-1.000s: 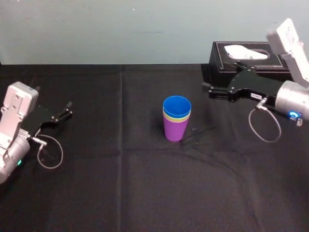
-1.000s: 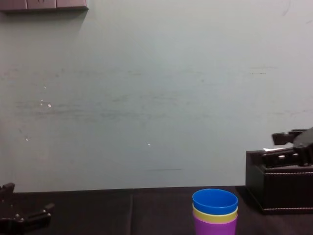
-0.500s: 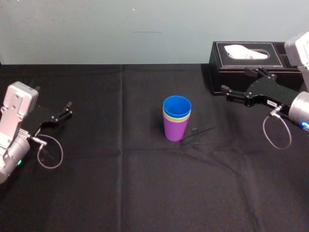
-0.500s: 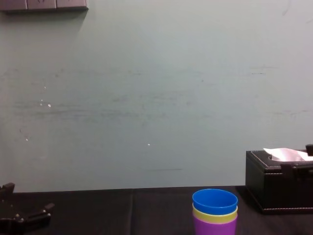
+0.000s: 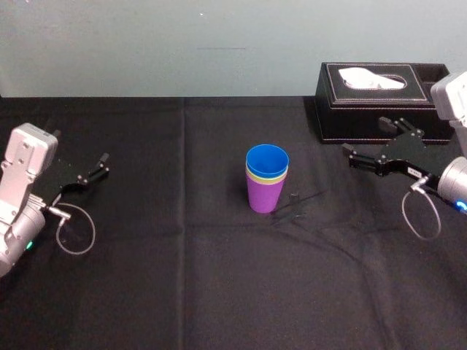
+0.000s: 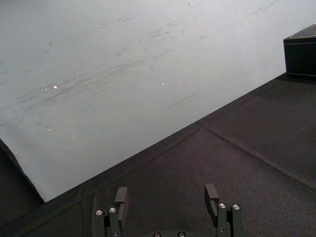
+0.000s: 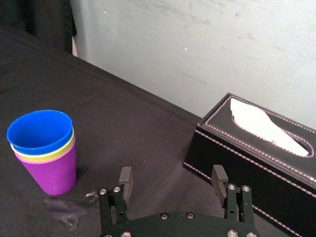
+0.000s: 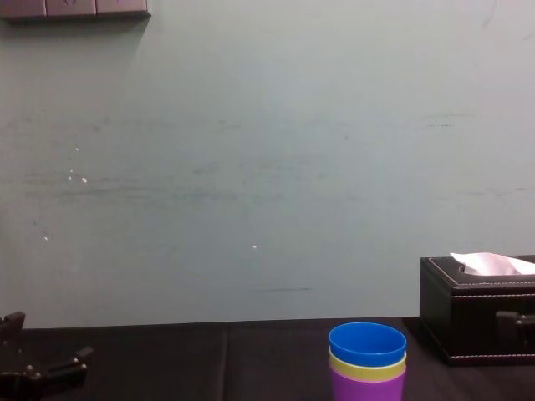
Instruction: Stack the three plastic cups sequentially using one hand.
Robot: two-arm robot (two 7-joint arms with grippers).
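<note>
Black cloth [image 5: 219, 292] covers table, creased; pale grey-green wall [image 8: 251, 167] behind. Black tissue box [image 5: 379, 102] at far right by wall. Cups nested upright at table centre: blue cup [image 5: 267, 159] inside yellow-green cup [image 5: 267, 178] inside purple cup [image 5: 264, 197]. Right gripper [image 7: 172, 177] in front of tissue box, fingers spread wide, holding nothing; stack well apart to its left, not between fingers. Left gripper [image 6: 166, 192] parked at left edge, fingers also apart, empty.
</note>
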